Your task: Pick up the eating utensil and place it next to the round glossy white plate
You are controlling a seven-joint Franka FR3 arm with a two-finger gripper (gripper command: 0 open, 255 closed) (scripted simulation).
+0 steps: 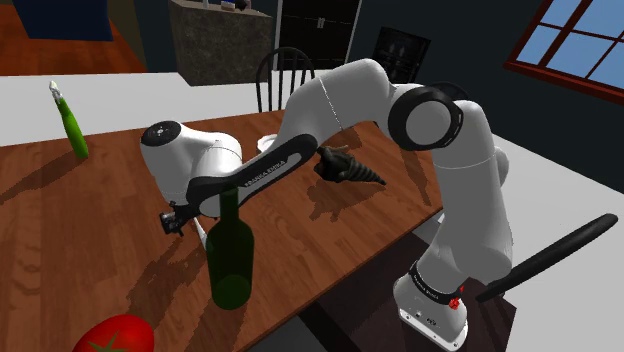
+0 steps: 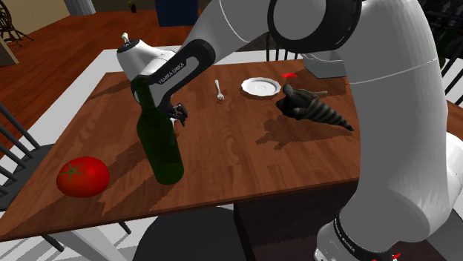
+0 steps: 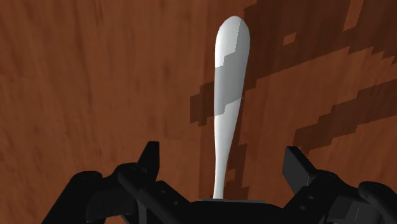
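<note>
2 forks [image 2: 219, 90] | 1 white plate [image 2: 260, 87] | 1 tomato [image 2: 83, 176] | 1 dark green bottle [image 2: 162, 144] | fingers [image 3: 296, 168] spread apart, gripping nothing

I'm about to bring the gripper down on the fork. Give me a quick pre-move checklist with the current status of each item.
1. Gripper open: ok, the fingers stand apart.
2. Fork lined up: ok, its handle runs through the gap and touches neither finger.
3. Fork free: ok, it lies alone on the table.
4. Height above the fork: cannot tell.
5. Green bottle clear of the arm: cannot tell, they overlap in both exterior views.
6. Room beside the plate: limited, another fork already lies on its fork side.
</note>
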